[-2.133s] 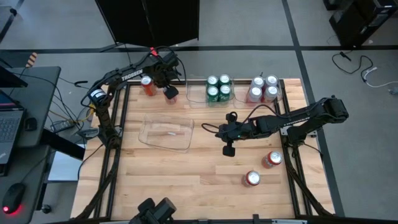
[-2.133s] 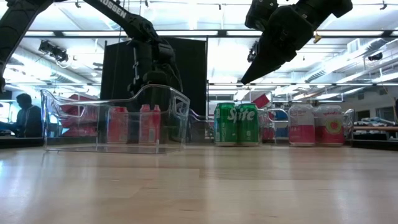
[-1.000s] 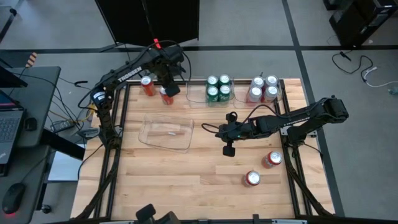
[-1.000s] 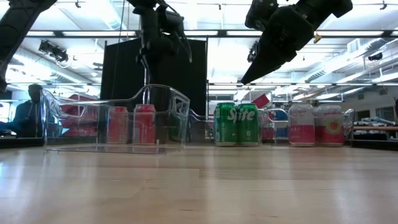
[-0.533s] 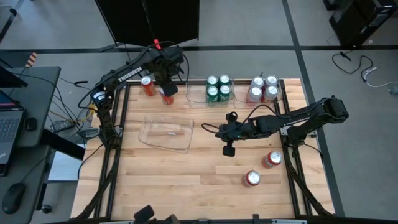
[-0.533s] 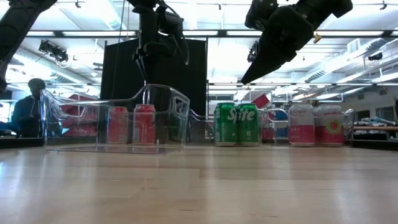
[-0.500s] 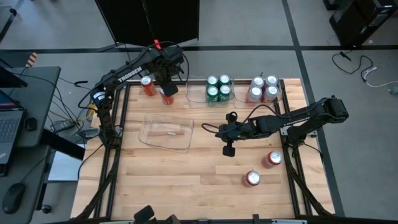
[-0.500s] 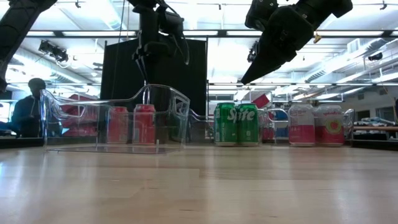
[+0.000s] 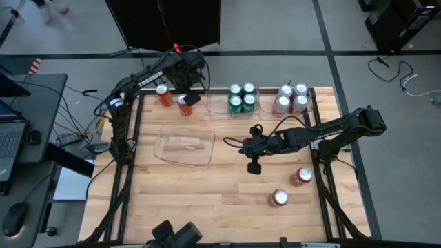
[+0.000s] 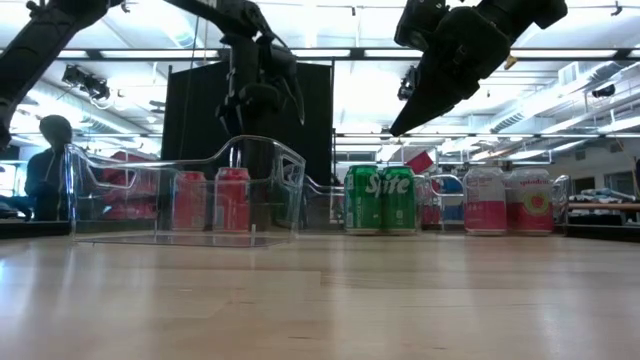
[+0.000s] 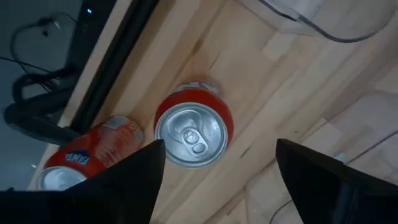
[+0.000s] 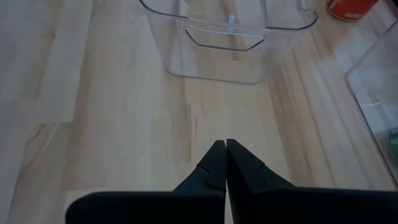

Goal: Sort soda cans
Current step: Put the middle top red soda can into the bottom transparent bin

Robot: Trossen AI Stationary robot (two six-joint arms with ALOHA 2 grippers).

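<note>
1. The wooden table carries the whole sorting job; in the overhead view an empty clear bin sits left of centre, and two more bins along the top edge hold four green cans and four silver-and-red cans

2. The left arm reaches to the upper left of the overhead frame. A second ago its gripper was open around a red can; the jaws still stand wide apart and have lifted a little, leaving that can upright on the bare wood, seen between the spread fingers in the wrist view

3. That can stands just beside a second red can, upright but apart from it, both outside any bin. I judge this can still to be picked up, one of two of the red group at the upper left

4. The right gripper hangs at mid-frame over bare wood, jaws pressed together and holding nothing, unmoved over the last seconds

5. Two more red cans wait at the lower right of the overhead frame, so I judge those further fetches left to do
</note>
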